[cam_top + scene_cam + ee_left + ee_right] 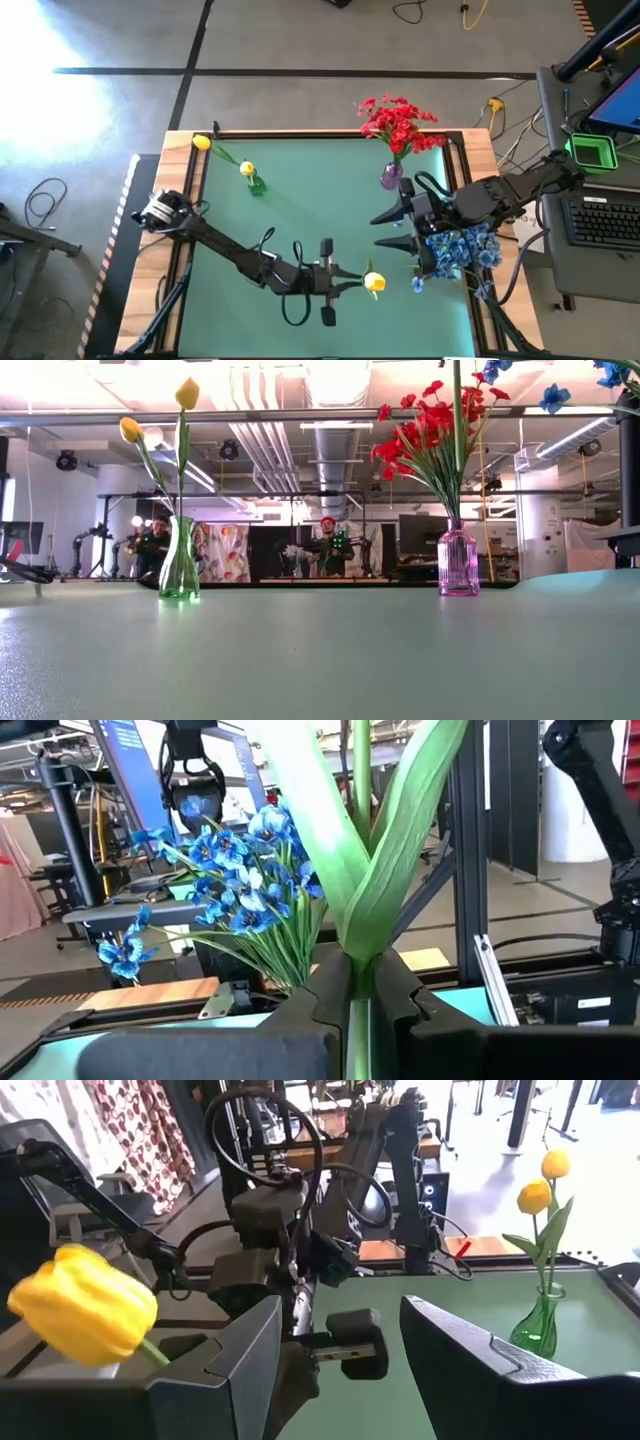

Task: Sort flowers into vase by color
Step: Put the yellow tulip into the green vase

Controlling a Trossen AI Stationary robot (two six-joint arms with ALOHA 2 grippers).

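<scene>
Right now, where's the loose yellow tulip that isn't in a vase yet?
In the high view the yellow tulip sits near the table's front middle, its stem clamped in the left gripper, just left of the blue flowers and the open right gripper.

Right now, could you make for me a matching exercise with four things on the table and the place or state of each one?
Things:
1. red flowers
2. blue flowers
3. single yellow tulip
4. green vase

Places or states:
A. clamped in the left end effector
B. holds two yellow tulips
C. standing in the purple vase
D. bunched at the table's right edge, beside the open right end effector

Pairs: 1-C, 2-D, 3-A, 4-B
</scene>
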